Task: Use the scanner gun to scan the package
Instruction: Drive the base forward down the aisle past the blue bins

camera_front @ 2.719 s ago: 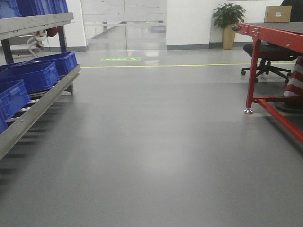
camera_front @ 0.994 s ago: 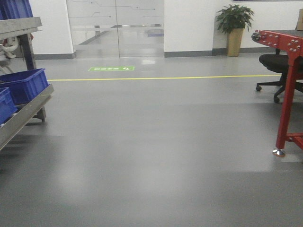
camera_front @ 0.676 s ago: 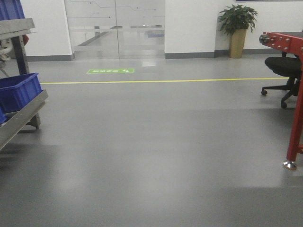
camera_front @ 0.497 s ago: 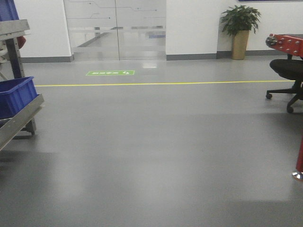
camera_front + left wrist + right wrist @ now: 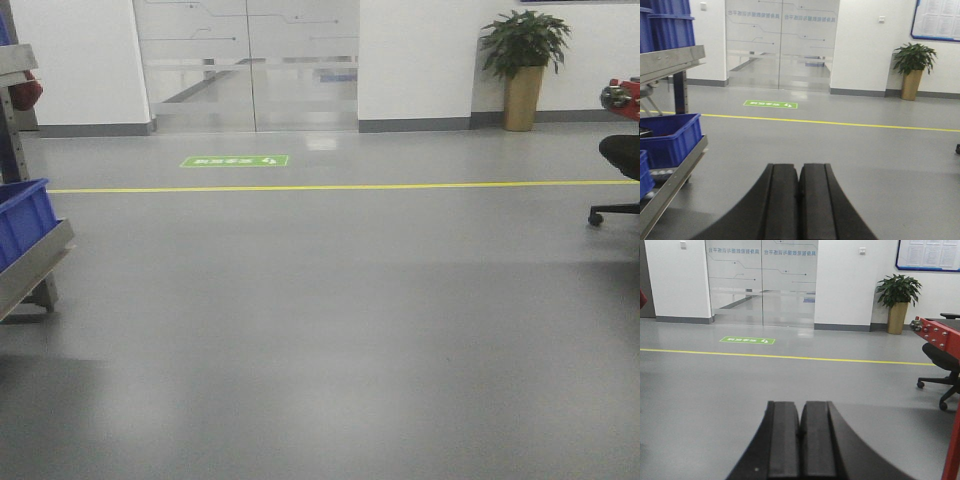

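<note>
Neither the package nor the scanner gun shows in any view. My left gripper (image 5: 799,167) is shut, its two black fingers pressed together with nothing between them, held above the grey floor. My right gripper (image 5: 800,404) is likewise shut and holds nothing, pointing across the floor toward the glass doors. The front view shows no gripper.
A metal rack (image 5: 670,175) with blue bins (image 5: 671,137) stands at the left. The red table (image 5: 939,332) and a black office chair (image 5: 942,362) are at the right. Glass doors (image 5: 250,65), a potted plant (image 5: 525,65), a yellow floor line (image 5: 340,186) and a green floor sign (image 5: 235,161) lie ahead.
The base has rolled forward: the rack has slid out to the left, the red table and chair out to the right, and the doors and plant have grown nearer.
</note>
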Robot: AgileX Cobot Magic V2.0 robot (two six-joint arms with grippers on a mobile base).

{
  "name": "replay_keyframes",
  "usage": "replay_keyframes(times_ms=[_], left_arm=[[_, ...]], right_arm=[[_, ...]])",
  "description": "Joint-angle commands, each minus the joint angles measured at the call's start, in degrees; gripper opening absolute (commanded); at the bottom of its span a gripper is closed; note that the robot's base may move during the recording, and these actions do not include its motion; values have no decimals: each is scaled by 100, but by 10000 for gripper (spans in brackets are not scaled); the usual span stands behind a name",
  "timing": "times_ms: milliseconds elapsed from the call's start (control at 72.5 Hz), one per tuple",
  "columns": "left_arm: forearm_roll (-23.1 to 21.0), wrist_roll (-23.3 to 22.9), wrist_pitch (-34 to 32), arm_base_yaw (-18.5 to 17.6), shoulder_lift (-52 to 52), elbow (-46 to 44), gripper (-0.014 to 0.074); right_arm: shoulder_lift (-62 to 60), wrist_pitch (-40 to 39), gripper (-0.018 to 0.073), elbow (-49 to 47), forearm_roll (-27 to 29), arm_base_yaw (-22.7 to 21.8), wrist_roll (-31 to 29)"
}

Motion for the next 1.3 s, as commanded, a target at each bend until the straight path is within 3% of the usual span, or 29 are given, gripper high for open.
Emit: replay_keyframes(times_ms=[0, 207, 1284], left_arm=[[-32, -31, -102, -31, -22, -14, -111], [-32, -31, -102, 161, -22, -14, -111], [-32, -31, -102, 123, -22, -14, -111]], right_arm=[[-21, -116, -161, 2, 2, -17, -1], [-21, -116, -161, 2, 2, -17, -1], [-21, -116, -161, 2, 2, -17, -1]])
